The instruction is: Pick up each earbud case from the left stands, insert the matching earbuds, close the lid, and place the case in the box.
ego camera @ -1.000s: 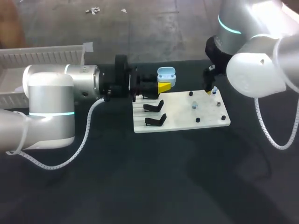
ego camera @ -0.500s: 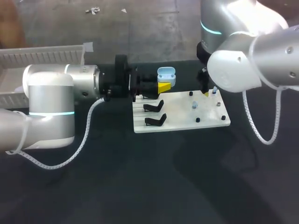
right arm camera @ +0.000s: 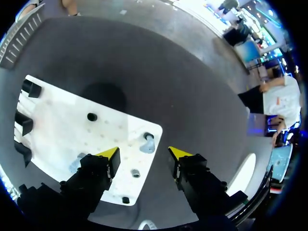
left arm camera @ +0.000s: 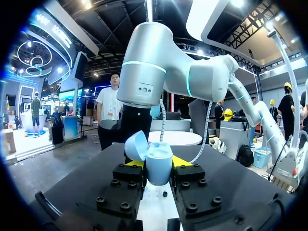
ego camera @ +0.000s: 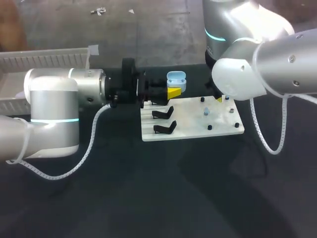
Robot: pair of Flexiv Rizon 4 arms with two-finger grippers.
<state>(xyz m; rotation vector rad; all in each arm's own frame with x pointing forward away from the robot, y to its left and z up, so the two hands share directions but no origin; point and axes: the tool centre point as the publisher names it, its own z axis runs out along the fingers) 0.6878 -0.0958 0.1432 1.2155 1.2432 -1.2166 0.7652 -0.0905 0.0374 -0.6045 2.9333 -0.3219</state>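
A light blue earbud case (ego camera: 176, 81) with its lid up hangs above the far edge of the white board (ego camera: 193, 126). My left gripper (ego camera: 172, 92) is shut on the earbud case (left arm camera: 159, 166), whose open lid (left arm camera: 136, 146) leans to one side. My right gripper (ego camera: 221, 99) hovers over the board's far right corner, largely hidden under its own arm. In the right wrist view my right gripper (right arm camera: 144, 153) is open, and a pale blue earbud (right arm camera: 147, 142) stands on its peg in the gap, with neither finger touching it. A second earbud (ego camera: 206, 113) stands mid-board.
Three empty black stands (ego camera: 163, 114) (ego camera: 165, 129) sit at the board's left end. Small black pegs (right arm camera: 91, 116) dot the board. A long white box (ego camera: 44, 59) lies at the table's far left. Dark tabletop lies in front of the board.
My right arm has swung left over the board's far right corner, and its fingers have drawn closer together. The left arm and the case have stayed put.
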